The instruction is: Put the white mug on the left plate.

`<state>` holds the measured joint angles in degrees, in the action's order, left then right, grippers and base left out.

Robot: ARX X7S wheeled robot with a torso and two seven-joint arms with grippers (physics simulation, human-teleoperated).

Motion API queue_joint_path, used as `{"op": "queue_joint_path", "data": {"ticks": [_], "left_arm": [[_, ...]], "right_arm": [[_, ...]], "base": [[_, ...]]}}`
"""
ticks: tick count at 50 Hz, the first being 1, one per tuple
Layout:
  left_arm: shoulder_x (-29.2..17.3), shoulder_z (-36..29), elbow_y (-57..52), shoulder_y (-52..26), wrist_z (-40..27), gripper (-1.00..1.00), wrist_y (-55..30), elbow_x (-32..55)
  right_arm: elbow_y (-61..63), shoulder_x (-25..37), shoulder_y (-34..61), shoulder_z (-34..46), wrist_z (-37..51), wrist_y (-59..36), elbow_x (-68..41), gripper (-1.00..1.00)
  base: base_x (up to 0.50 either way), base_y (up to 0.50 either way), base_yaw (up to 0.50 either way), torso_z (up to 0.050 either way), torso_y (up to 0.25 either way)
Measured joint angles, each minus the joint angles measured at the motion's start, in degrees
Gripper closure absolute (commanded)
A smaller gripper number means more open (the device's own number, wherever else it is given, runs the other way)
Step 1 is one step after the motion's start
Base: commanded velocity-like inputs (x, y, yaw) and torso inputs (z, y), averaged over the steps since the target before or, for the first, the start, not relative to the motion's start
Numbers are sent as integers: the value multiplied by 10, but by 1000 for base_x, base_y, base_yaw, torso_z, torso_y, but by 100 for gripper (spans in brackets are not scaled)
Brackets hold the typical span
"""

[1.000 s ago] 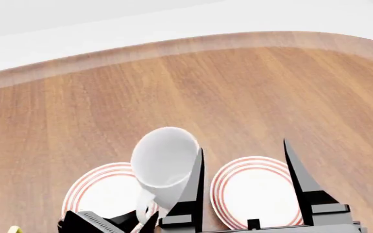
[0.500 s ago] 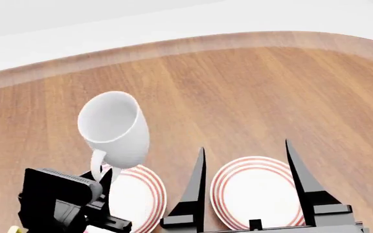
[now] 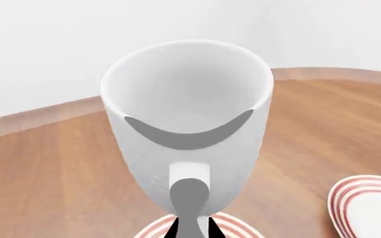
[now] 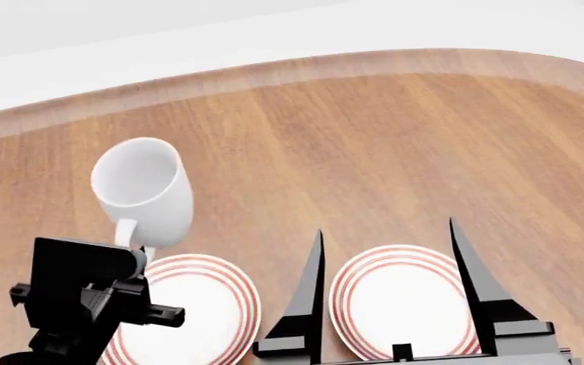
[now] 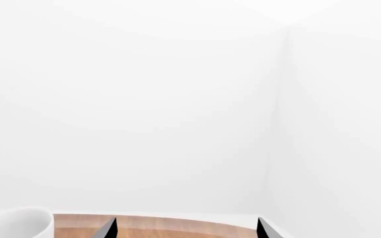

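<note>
Since the earlier frames you are carrying the white mug [image 4: 142, 192] leftward: a second ago it was hanging between the two plates, and now it is floating beyond the far-left rim of the left plate [image 4: 233, 293], at about 11 o'clock from the plate's centre in the head view.

Nearest you, the left hand [image 4: 138, 255] is pinching the mug's loop handle [image 3: 189, 198] from below; the wrist view is showing the dark fingers closing on either side of it. Because you are holding it only by that thin loop and it is tilting mouth-away, I judge it could swing or slip, so you are better off lowering slowly. To seat it well, bring it back toward 5 o'clock until its base is over the plate's white middle, level it upright, then descend until it touches before letting go.

At 3 o'clock the right hand [image 4: 385, 285] is idling with its fingers spread wide over the right plate [image 4: 404, 293], holding nothing. Farther off, the bench [image 4: 373, 144] is running out to its curved edge.

The left arm's black housing is covering the left plate's near-left part, and the mug's base is hidden in both views. The right wrist camera is showing mostly blank wall and a sliver of mug.
</note>
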<state>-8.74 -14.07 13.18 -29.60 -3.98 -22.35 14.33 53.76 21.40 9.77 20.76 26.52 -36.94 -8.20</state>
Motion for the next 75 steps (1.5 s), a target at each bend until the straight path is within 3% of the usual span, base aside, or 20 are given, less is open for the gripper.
{"op": "queue_joint_path", "data": {"ticks": [33,53,75], "left_arm": [[7,-16,103,11,-3,100,49,-4],[4,-29,106,37,-6,100,53,-1],[16,-45,188,11,-1,100,82,-7]], "right_arm": [[-4,4,2,4,5,3,-4,-100],[-3,6,3,7,9,3,-7,-100],[-3,8,7,10,13,1,-9,-100]], "base": [[0,0,0,0,0],[0,0,0,0,0],[0,0,0,0,0]]}}
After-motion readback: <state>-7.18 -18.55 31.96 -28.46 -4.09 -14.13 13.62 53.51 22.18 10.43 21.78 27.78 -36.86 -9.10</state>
